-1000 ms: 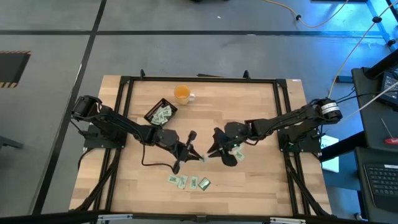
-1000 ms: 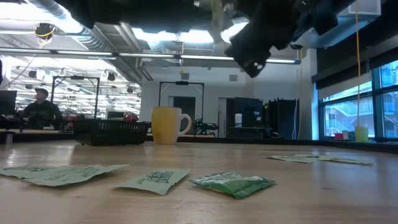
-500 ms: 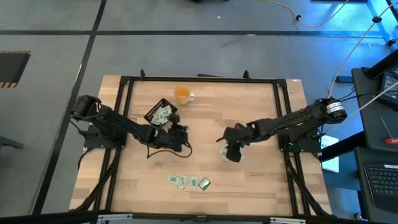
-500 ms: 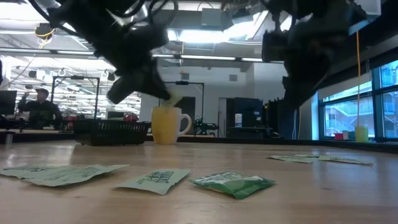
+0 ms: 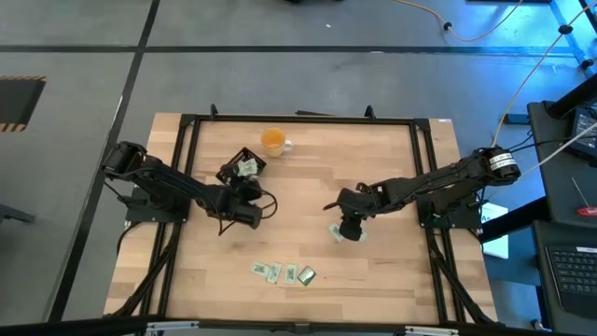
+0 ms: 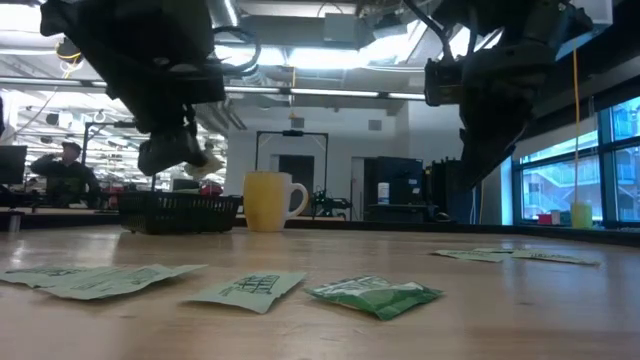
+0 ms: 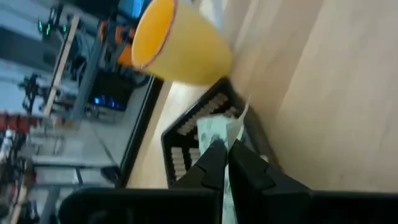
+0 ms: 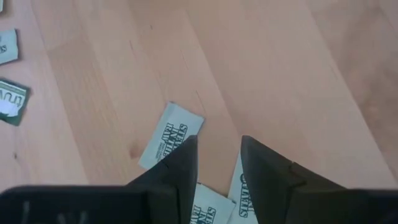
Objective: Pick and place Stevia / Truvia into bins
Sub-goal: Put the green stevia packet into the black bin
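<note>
The black tray (image 5: 227, 174) stands at the table's far left and holds several green-and-white sachets. My left gripper (image 7: 225, 157) hovers at its near rim, shut on one sachet (image 7: 230, 129); the low view shows that gripper (image 6: 180, 152) above the tray (image 6: 180, 212). My right gripper (image 8: 219, 163) points down, open, right of the table's middle, just above three loose sachets (image 8: 170, 135) that lie flat on the wood. Four more sachets (image 5: 284, 273) lie flat near the front edge. My left gripper pinches the sachet by its lower edge (image 7: 226, 142) between its two fingers. The fingers slant downward toward the table's far left. The sachet sticks out past the fingertips, lifted clear, over the tray's near wall.
A yellow cup with a white handle (image 5: 273, 141) stands just beyond the tray, toward the far edge. A black frame (image 5: 298, 119) runs round the tabletop. Bare wood lies between the two arms.
My left gripper has carried the sachet from the table's middle toward the far left, over to the tray, turning about and sinking a little. My right gripper has tipped from a slant to pointing down over the loose sachets, shifting a short way along the table.
</note>
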Available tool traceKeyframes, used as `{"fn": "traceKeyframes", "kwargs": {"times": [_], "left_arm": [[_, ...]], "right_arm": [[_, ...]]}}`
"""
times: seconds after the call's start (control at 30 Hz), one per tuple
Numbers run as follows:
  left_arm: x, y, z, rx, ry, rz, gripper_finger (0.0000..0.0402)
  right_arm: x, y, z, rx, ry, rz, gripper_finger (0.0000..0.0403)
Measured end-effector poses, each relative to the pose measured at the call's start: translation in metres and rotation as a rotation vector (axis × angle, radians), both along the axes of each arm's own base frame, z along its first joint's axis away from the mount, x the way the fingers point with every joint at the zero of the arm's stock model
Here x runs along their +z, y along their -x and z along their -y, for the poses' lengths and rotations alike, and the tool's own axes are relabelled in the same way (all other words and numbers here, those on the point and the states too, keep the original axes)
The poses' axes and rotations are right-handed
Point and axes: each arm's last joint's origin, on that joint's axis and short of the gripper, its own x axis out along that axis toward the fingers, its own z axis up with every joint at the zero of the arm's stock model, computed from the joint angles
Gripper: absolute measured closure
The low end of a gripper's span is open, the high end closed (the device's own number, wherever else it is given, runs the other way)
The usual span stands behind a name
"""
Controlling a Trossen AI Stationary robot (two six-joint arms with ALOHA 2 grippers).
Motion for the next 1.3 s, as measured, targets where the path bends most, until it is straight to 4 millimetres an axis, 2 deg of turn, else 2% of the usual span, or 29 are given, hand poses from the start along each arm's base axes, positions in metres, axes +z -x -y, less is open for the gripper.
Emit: {"fn": "traceKeyframes", "kwargs": {"times": [0.23, 0.43, 0.6, 0.97, 1.17, 1.3], "left_arm": [[-0.002, 0.012, -0.016, 0.163, 0.027, -0.010, 0.0392], [-0.012, 0.018, -0.033, 0.260, 0.175, -0.052, 0.0390], [-0.015, 0.019, -0.041, 0.311, 0.205, -0.046, 0.0380], [-0.014, 0.018, -0.042, 0.316, 0.207, -0.037, 0.0334], [-0.004, 0.008, -0.041, 0.309, 0.254, 0.001, 0.0334], [0.002, 0.002, -0.041, 0.305, 0.260, 0.031, 0.0336]], "right_arm": [[0.000, 0.000, 0.000, -0.021, -0.025, -0.004, 0.0277], [0.000, 0.000, -0.001, -0.019, -0.028, -0.006, 0.0277], [-0.001, 0.001, -0.001, -0.010, -0.043, -0.020, 0.0277], [-0.006, 0.014, 0.000, -0.083, -0.057, -0.155, 0.0285], [-0.011, 0.021, 0.002, -0.148, -0.032, -0.240, 0.0310], [-0.014, 0.017, 0.002, -0.139, -0.029, -0.227, 0.0319]]}}
